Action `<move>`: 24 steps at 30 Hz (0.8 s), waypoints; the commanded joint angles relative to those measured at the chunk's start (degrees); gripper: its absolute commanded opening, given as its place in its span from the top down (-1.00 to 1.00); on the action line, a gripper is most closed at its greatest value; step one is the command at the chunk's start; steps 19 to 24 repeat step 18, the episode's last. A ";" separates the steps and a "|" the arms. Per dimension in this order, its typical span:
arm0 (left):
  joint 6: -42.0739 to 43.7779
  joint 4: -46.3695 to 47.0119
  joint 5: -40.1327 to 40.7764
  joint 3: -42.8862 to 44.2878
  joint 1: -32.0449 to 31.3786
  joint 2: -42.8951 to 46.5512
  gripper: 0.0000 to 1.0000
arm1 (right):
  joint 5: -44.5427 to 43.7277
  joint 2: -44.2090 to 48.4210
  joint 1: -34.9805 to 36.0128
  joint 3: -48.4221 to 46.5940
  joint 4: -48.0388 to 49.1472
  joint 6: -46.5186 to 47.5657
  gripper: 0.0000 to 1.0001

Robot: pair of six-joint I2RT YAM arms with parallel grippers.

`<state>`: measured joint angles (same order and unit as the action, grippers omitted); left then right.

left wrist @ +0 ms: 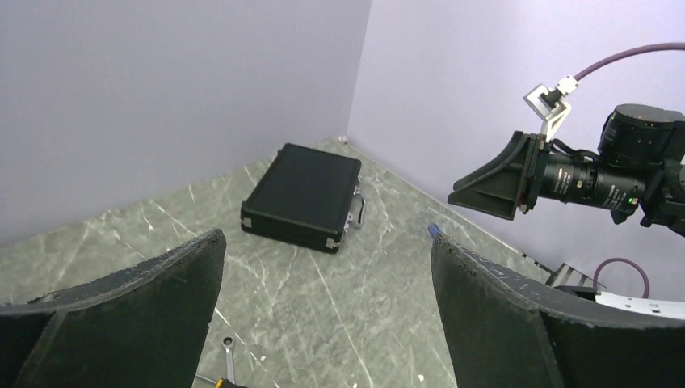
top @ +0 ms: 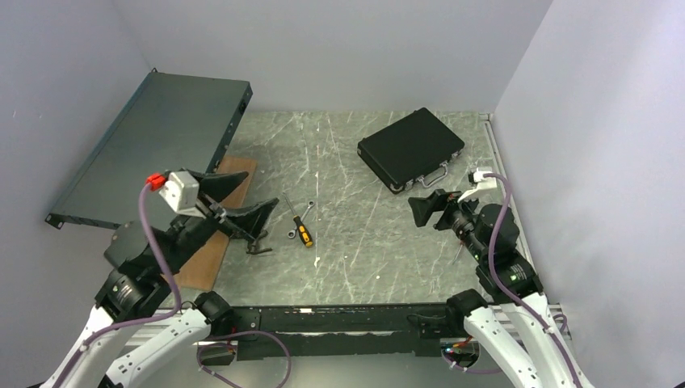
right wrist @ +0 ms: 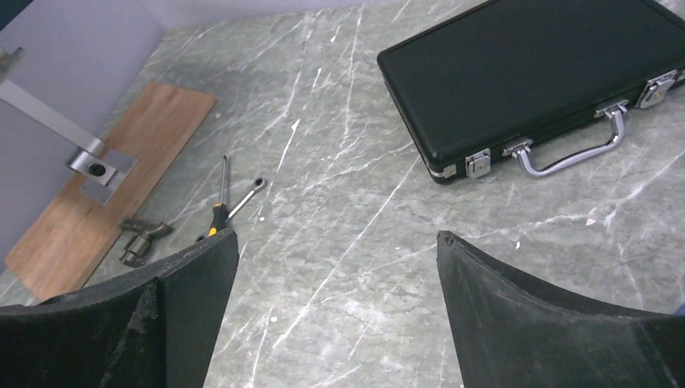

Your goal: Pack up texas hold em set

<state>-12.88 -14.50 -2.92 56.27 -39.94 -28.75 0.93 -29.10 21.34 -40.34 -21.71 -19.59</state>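
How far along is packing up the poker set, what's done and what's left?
Done: the briefcase lies shut, latches down, nothing of the set showing outside it. In hand: nothing; both arms' jaws stand open and empty. Left: apparently nothing; only a screwdriver, wrench, metal fitting and small blue item lie loose.

What I get on my screens: pale lilac-grey matte walls box the workspace in on three sides, the back wall [top: 339,48], the left wall [top: 48,97] and the right wall [top: 598,162]. The table top [top: 355,242] is a grey-green marble-look surface with white veins and scuffs. A silver rail [top: 493,153] runs along its right edge by the wall. Light is soft and even, shadows faint
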 commanded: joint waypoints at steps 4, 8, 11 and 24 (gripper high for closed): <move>3.91 2.55 2.34 -1.14 0.07 3.31 -0.99 | -6.79 2.80 0.28 -3.32 -2.90 1.47 -1.00; 4.17 4.78 2.23 -1.86 0.08 1.94 -0.99 | -7.59 2.54 0.21 -4.19 -2.60 1.21 -1.00; 2.80 6.26 1.04 -2.76 0.04 1.03 -0.99 | -10.03 3.13 0.25 -4.73 -1.50 -0.32 -1.00; 0.36 8.31 -0.69 -3.87 0.04 -0.42 -0.99 | -9.75 6.04 0.27 -1.31 3.49 -0.72 -1.00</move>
